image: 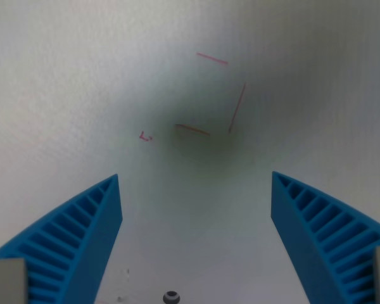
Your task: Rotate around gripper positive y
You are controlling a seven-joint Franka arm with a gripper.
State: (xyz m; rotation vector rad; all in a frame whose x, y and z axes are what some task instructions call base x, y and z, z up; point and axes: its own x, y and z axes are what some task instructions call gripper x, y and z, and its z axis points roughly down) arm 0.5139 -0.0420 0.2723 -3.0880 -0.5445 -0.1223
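tool (196, 180): wide open, empty; finger bases cut off
red marks (218, 95): blurry, ahead of tool
bench (63, 76): bare between fingers

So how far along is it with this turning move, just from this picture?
Nothing shows as finished: one picture cannot reveal how far it has turned. In hand: the claw is open and empty, blue fingers wide apart above a white surface with red line marks. The rotation itself appears left to do.
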